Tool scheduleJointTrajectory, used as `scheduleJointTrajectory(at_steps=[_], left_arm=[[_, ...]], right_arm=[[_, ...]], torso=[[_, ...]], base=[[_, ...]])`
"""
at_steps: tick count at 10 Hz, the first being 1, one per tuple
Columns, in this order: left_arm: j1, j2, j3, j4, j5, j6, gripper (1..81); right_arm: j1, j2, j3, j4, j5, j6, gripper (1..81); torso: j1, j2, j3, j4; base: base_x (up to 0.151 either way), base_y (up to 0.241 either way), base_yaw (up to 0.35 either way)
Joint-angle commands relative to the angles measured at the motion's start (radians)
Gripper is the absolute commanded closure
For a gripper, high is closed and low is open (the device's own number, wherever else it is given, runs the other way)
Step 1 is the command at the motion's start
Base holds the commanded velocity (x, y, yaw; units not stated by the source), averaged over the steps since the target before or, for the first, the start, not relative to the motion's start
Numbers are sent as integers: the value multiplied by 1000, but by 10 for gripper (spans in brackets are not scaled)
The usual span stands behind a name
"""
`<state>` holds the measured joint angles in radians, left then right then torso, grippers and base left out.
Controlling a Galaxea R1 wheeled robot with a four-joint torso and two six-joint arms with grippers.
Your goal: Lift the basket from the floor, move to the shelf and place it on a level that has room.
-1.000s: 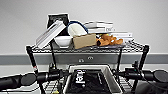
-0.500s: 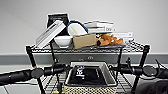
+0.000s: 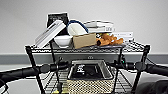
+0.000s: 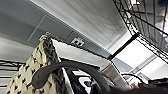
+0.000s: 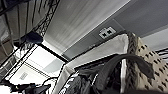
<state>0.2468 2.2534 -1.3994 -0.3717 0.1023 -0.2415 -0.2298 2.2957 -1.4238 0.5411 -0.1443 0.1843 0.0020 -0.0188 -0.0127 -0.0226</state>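
Since 1 second ago the basket (image 3: pixel 89 75) looks slightly higher and further in under the top tier, though the camera may have shifted a little too. It now sits between the posts of the shelf (image 3: pixel 30 53), over the middle level (image 3: pixel 123 83), with 1 arm at each side. The left claw (image 3: pixel 65 66) and right claw (image 3: pixel 113 65) are clenched on its handles. Lifting looks done; the rest of the approach, lowering it onto the wire and letting go remain. Books, a bowl (image 3: pixel 63 40) and a cardboard box (image 3: pixel 84 40) crowd the top tier.
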Motion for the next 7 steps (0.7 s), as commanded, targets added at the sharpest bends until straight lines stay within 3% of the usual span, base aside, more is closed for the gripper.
scheduleJointTrajectory(at_steps=[1, 7], left_arm=[[-217, 130, -180, 33, 60, 2, 811], [-221, 243, -368, 74, 148, 2, 811]], right_arm=[[191, 102, -160, -16, -27, 1, 811], [186, 208, -354, -84, -98, 0, 811]], torso=[[0, 0, 0, 0], [1, 1, -1, 0]], base=[[0, 0, 0], [0, 0, 0]])
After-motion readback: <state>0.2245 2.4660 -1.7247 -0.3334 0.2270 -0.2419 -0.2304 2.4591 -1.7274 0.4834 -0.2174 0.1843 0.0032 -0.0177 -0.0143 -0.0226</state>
